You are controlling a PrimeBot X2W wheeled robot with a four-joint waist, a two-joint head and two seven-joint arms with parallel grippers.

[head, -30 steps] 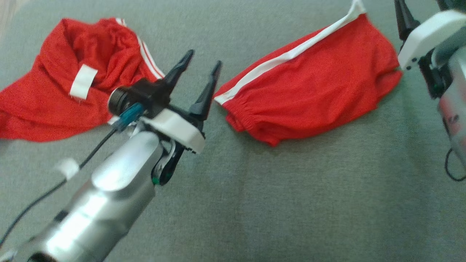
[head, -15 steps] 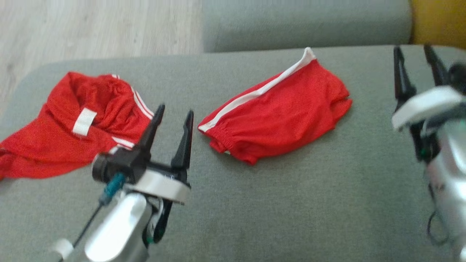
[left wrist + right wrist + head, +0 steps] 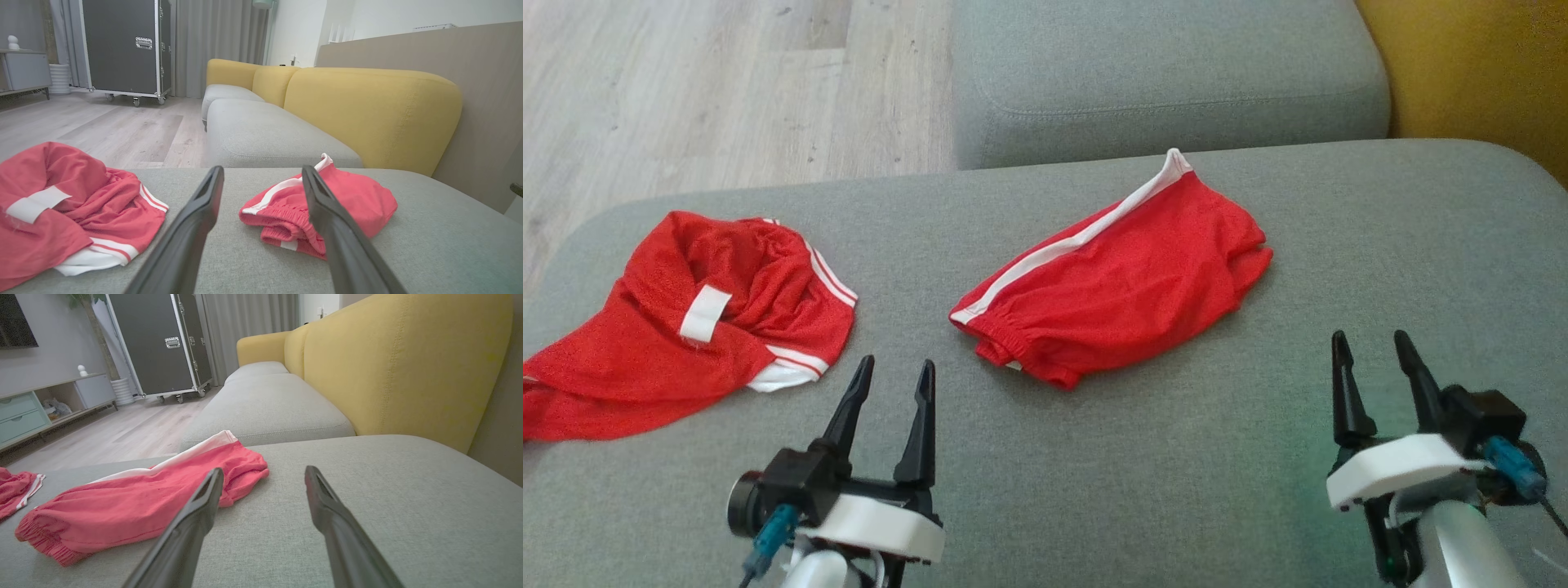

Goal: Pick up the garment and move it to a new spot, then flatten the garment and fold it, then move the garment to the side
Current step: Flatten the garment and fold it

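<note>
A folded red garment with a white side stripe lies flat in the middle of the grey seat cushion; it also appears in the wrist views. A second, crumpled red garment with a white label lies at the cushion's left end. My left gripper is open and empty, just short of the gap between the two garments. My right gripper is open and empty over bare cushion, to the right of the folded garment.
Another grey cushion lies beyond this one. The yellow backrest runs along the right. Wooden floor lies past the cushion's left and far edges. A black wheeled case stands across the room.
The head camera has tilted up, bringing the floor and far cushion into view. Both grippers have drawn back from the garments towards the near edge. Both stay open and the garments lie unmoved.
</note>
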